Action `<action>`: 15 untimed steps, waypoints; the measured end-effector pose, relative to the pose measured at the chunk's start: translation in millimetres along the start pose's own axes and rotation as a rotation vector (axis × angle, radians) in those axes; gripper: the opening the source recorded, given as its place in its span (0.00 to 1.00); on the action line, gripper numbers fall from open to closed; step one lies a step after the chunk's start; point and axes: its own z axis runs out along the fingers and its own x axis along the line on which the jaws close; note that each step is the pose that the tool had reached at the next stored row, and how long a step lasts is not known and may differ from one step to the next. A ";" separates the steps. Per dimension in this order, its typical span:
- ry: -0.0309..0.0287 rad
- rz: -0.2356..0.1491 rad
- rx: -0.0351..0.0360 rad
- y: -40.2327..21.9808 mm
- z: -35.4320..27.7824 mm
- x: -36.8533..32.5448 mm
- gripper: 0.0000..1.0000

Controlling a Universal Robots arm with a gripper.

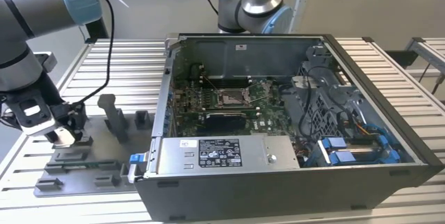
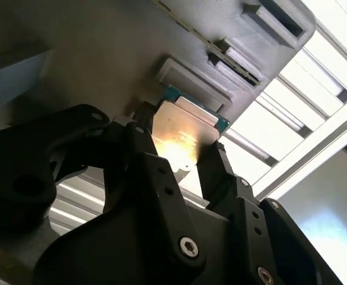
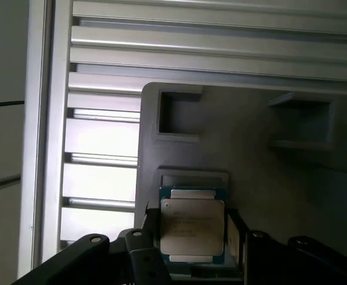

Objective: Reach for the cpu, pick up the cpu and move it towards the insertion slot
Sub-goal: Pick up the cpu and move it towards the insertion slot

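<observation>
1. Grip closed, seen close in both wrist views: black two-fingered gripper (image 2: 179,148) (image 3: 191,234), with fingers (image 2: 139,139) drawn in against two opposite edges of the small flat square cpu (image 2: 185,133) (image 3: 192,224), which has a silvery metal top and a green rim.
2. Held directly over a shallow square pocket of the grey plastic tray (image 3: 244,160). Cannot tell whether lifted clear of that pocket or resting in it. Near edge of the chip visible between the fingers.
3. Beyond it in the first wrist view, two more square recesses (image 3: 180,113) in the same tray, insides in shadow, one partly cropped.
4. In the exterior view, gripper (image 1: 64,133) low at the tray (image 1: 76,169) on the exterior view's left, on a ribbed aluminium table (image 1: 125,62). Upright grey pegs (image 1: 114,117) standing on the tray. Cpu shows there as a small pale square between the fingertips.
5. Just beside the tray, toward the exterior view's right, an open dark computer case (image 1: 278,193). Inside: silver power-supply box (image 1: 222,153) nearest, blue drive brackets (image 1: 355,153), dark cables (image 1: 313,104) and a green motherboard (image 1: 191,101).
6. Farthest in, the insertion slot (image 1: 232,97): a square socket with shiny metal frame and brownish centre, set in the motherboard, well apart from the cpu. Its lever hard to make out.
</observation>
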 end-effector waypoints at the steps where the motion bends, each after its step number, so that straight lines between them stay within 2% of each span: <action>1: 0.0000 0.000 0.0000 0.1 -2.4 0.0 0.00; 10: -0.0001 0.000 0.0000 0.6 -16.3 -0.1 0.00; 15: 0.0000 0.000 -0.0001 1.0 -26.8 -0.1 0.00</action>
